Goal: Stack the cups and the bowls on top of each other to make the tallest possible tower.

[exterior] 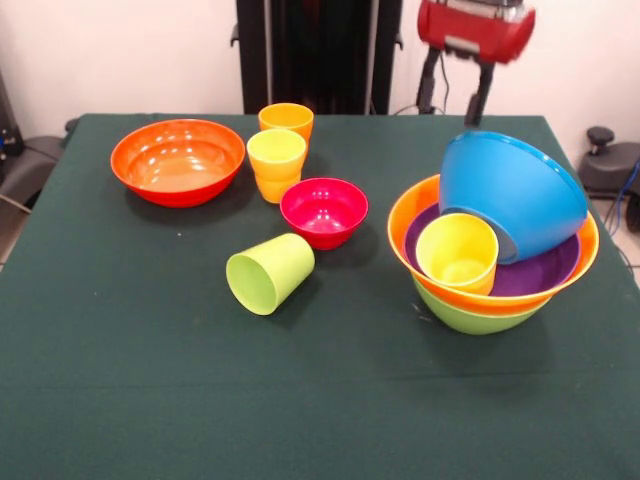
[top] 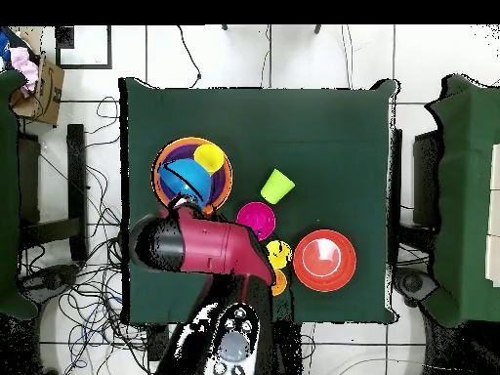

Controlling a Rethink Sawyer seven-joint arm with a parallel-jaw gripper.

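From the front: a small tower (exterior: 493,262) on the right side of the green table (exterior: 150,400), made of a lime green bowl (exterior: 480,316) at the bottom, a big orange bowl (exterior: 430,215) in it, and a purple bowl (exterior: 545,272) inside that. On top, a blue bowl (exterior: 512,195) tipped on its side, leaning, and a yellow cup (exterior: 457,252) resting in the purple one beside it. Still loose on the table: a red-orange bowl (exterior: 178,161) at the far left, a little magenta bowl (exterior: 324,211) in the middle, a yellow cup stacked on an orange one (exterior: 277,163), another orange cup (exterior: 286,120) just behind, and a lime green cup (exterior: 270,272) lying on its side. So only partly done, with much left to pile up, and the blue bowl probably needing to sit flat. Only the red arm (exterior: 475,27) at the top edge; gripper fingers in plain sight below it, open. From overhead: the arm (top: 200,246) covering the near edge of the tower (top: 192,174), hiding the gripper and part of the stacked cups (top: 278,256). Lime green cup (top: 277,186), magenta bowl (top: 256,219) and red-orange bowl (top: 324,260) all clear to see.
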